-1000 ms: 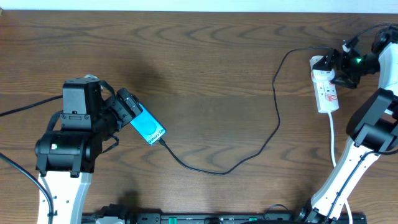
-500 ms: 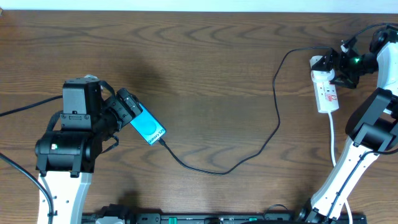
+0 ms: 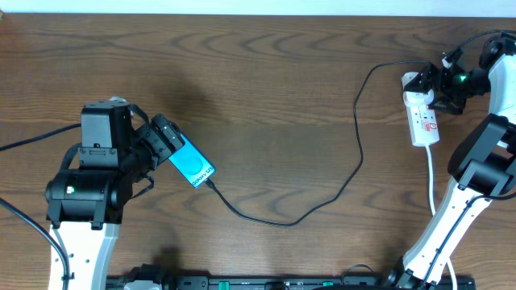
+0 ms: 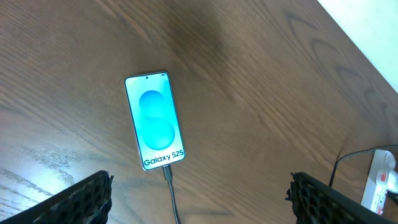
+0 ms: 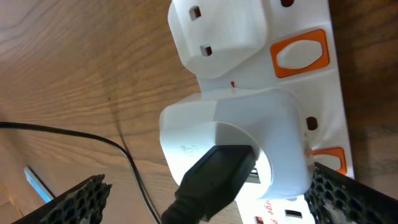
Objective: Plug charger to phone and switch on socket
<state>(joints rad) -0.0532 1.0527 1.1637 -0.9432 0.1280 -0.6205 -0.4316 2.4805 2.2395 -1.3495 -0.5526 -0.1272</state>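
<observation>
Left hand (image 3: 165, 141) hung open and empty near the phone (image 3: 192, 167), right hand (image 3: 431, 87) likewise at the socket (image 3: 425, 121), on the brown wood-grain tabletop (image 3: 274, 80) I watched.

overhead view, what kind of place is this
Probably a robot test bench: a left arm and a right arm at a wooden table, with a phone, charger cable and white power strip.

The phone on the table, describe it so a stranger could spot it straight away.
On the brown wooden table, look by the left gripper. The phone lies flat there, a thin black charger cable at one end. Nothing else has a glowing cyan screen.
</observation>
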